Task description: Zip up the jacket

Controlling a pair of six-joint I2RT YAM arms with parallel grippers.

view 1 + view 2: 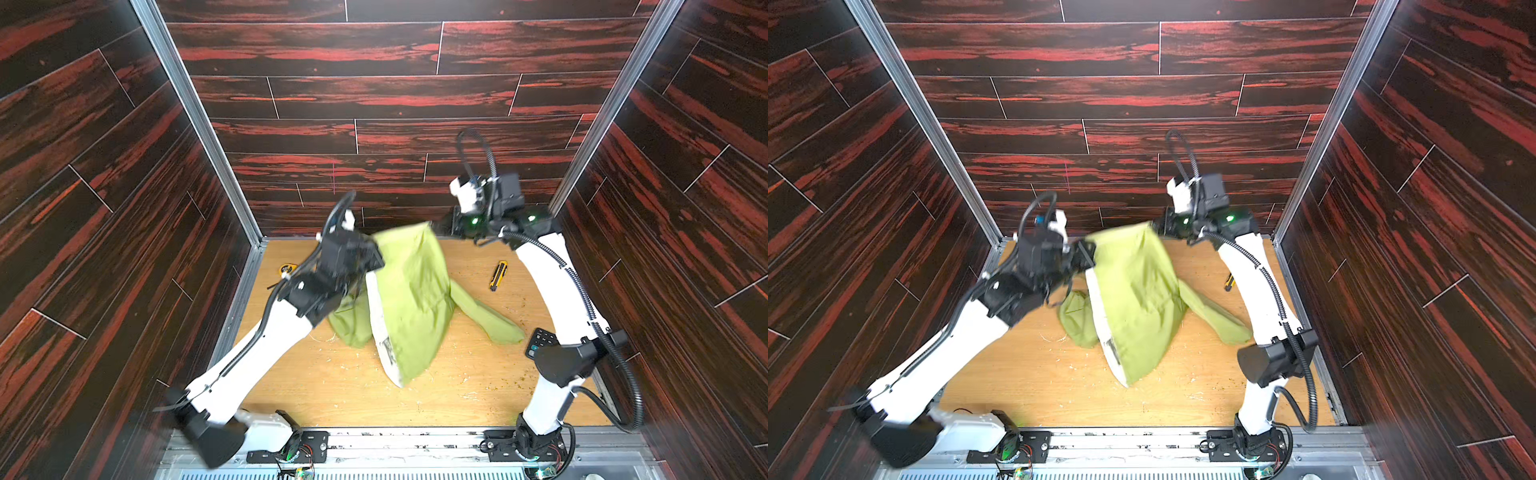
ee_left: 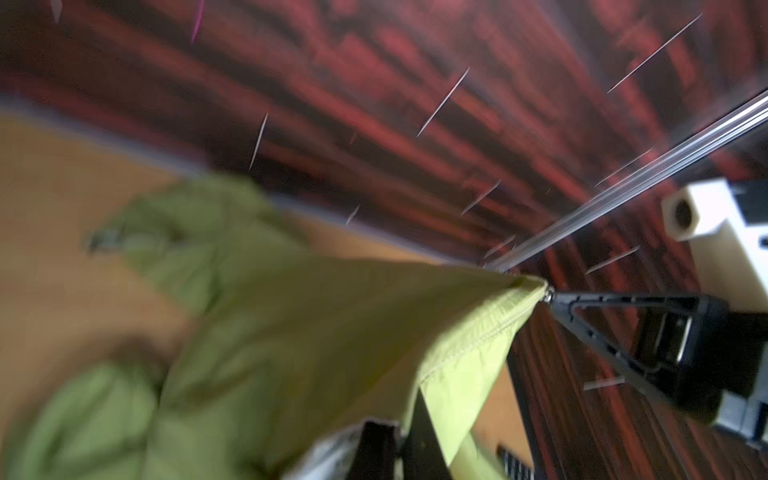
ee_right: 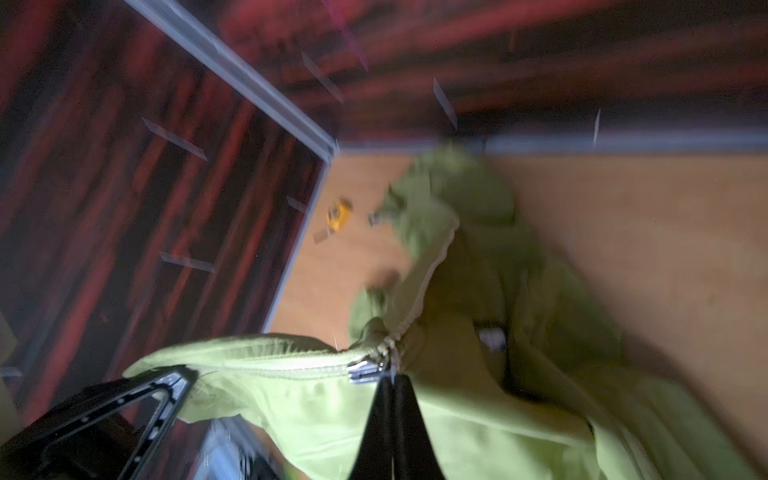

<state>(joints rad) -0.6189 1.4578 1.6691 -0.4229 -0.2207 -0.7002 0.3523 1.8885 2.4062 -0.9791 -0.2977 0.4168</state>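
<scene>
Two clamped grips hold the jacket (image 1: 411, 299) above the far middle of the table (image 1: 332, 399), left gripper (image 1: 377, 258) on its hem, right gripper (image 1: 433, 227) on the zipper pull (image 3: 365, 370), so I pull straight and taut.

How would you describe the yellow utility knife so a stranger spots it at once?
Start at the wooden table, then the green jacket held up over its middle. Right of the jacket, near the right arm, lies the utility knife: slim and straight, unlike the round yellow item by the left arm.
</scene>
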